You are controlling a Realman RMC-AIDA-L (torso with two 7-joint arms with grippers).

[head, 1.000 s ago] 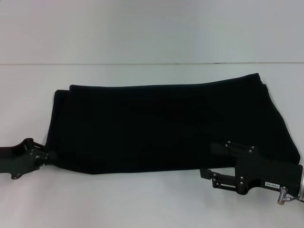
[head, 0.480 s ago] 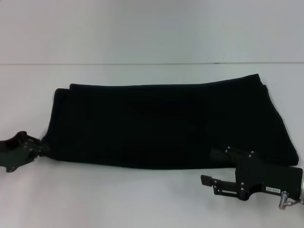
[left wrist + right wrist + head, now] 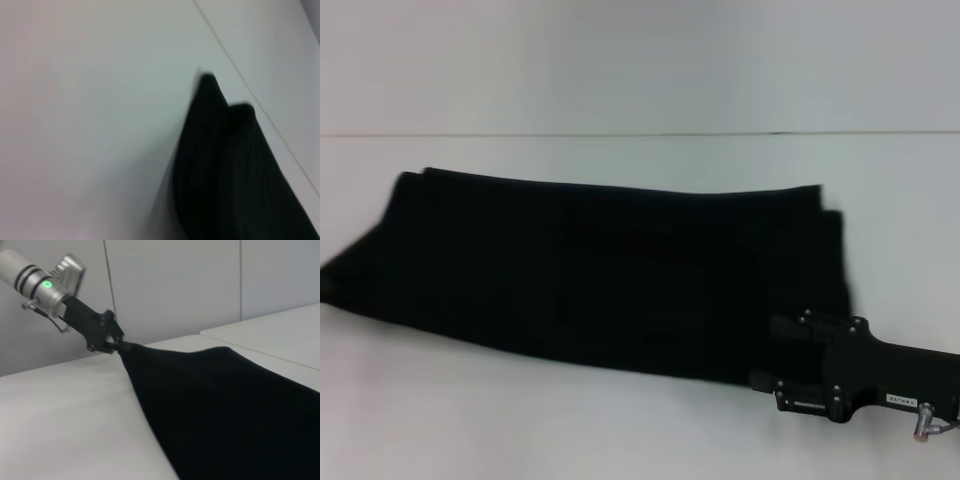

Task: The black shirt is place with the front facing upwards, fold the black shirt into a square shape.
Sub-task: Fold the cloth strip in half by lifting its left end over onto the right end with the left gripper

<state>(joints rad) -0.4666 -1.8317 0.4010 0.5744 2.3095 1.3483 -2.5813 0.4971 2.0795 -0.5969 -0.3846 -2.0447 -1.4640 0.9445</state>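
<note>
Black cloth fills the middle of your head view: the black shirt lies folded into a long band across the white counter, its left end reaching the picture's left edge and its right end near your right hand. No lettering or label shows on the cloth from any view.

Your right hand sits low at the near right corner of the shirt, its black body over the counter and its fingertips at the cloth's near edge. It is open, not clamped on the fabric.

Your left hand is out of the head view. The right wrist view catches it across the shirt, pinched closed on the far corner of the cloth, which rises to a point at its tips and hangs taut away from it.

The left wrist view shows only two stacked corners of the shirt against the pale counter.
</note>
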